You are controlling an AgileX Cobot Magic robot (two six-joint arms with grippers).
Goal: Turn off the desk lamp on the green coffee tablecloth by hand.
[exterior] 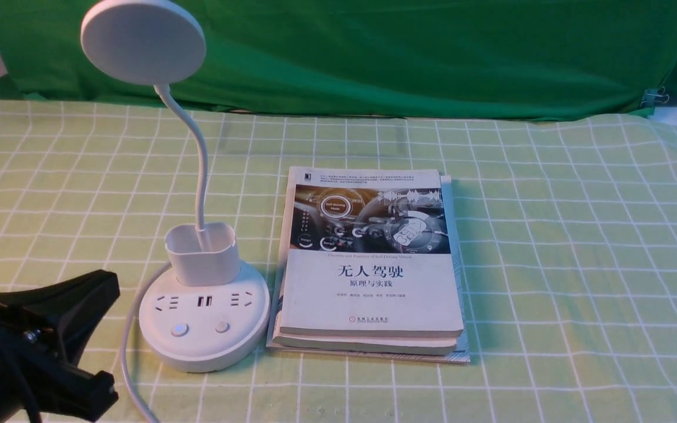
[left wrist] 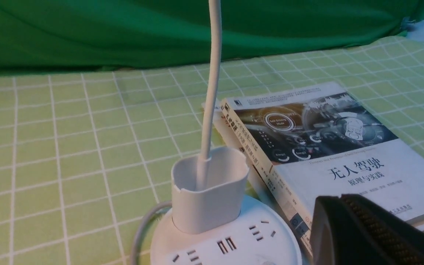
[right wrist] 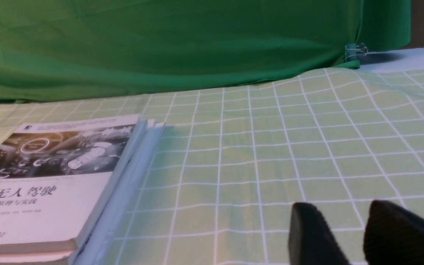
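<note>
My left claw (exterior: 110, 338) is raised over the near left of the light yellow-green tablecloth (exterior: 550, 264) with its grid of thin white lines. Its two black fingers are shut together, gripping nothing. Just to its right, not touching, stands the white plastic desk lamp (exterior: 203, 264). It has a round base with sockets and two round buttons (exterior: 180, 329), a cup-shaped holder, and a thin bendy neck rising to a disc head. The head is turned away from me, so I cannot tell whether it shines. The lamp's white cord (exterior: 130, 341) curves down between my left claw and the base. Just beside the base on its right lies a flat stack of white-covered paperback books (exterior: 374, 282). My right claw (right wrist: 339, 224) shows only in its own wrist view, raised over bare cloth apart from the books, its fingers slightly parted and empty. Behind hangs a plain dark green draped cloth (exterior: 374, 53), held by a metal binder clip (exterior: 656, 97).
</note>
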